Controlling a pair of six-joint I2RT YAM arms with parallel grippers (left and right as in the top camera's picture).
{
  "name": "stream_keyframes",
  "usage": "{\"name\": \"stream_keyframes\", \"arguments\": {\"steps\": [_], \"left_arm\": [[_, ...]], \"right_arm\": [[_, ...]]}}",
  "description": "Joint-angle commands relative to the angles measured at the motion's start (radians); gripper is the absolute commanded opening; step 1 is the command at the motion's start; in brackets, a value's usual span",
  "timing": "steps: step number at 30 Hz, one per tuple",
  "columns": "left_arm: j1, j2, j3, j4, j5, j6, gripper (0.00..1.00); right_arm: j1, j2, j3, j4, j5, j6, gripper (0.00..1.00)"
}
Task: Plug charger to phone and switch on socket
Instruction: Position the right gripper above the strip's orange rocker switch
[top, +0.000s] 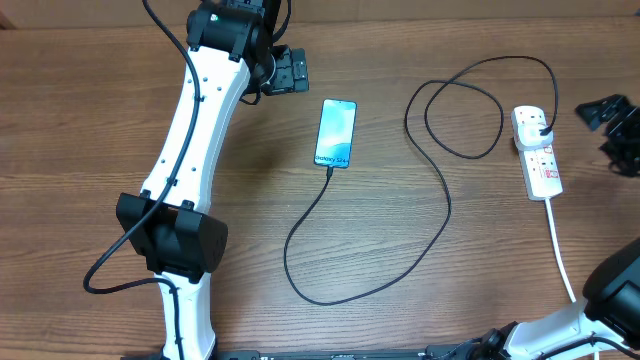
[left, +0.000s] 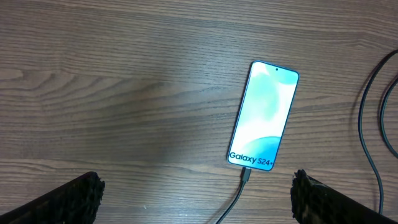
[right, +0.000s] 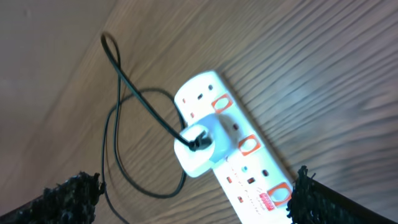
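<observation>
- Left claw (top: 287, 71) gapes wide and empty, arm stretched long across the wooden desk (top: 90, 130) beside slim blue-screened phone (top: 335, 133).
- Right claw (top: 612, 130) hovers wide open, empty, beside long white power strip (top: 540, 155).

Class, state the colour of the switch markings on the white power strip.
Red outlines on the long white power strip; clearest in the right wrist view.

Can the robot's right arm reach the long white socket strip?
Probably yes. The open right gripper hovers close by the white power strip with red markings, with nothing between them.
</observation>
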Motion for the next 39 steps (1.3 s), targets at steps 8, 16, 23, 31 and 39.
{"name": "stream_keyframes", "arguments": {"steps": [8,16,23,31,39], "left_arm": [[-0.008,0.009,-0.002,0.001,-0.013,0.011,1.0],[-0.008,0.009,-0.002,0.001,-0.013,0.011,1.0],[-0.008,0.009,-0.002,0.001,-0.013,0.011,1.0],[-0.008,0.009,-0.002,0.0,-0.013,0.011,1.0],[-0.008,0.009,-0.002,0.001,-0.013,0.011,1.0]], "right_arm": [[0.039,0.0,-0.209,0.227,-0.035,-0.035,1.0],[0.096,0.001,-0.254,0.337,0.05,-0.031,1.0],[0.123,0.002,-0.254,0.37,0.137,-0.023,1.0],[0.137,0.023,-0.255,0.396,0.137,-0.023,1.0],[0.179,0.093,-0.254,0.434,0.135,-0.024,1.0]]}}
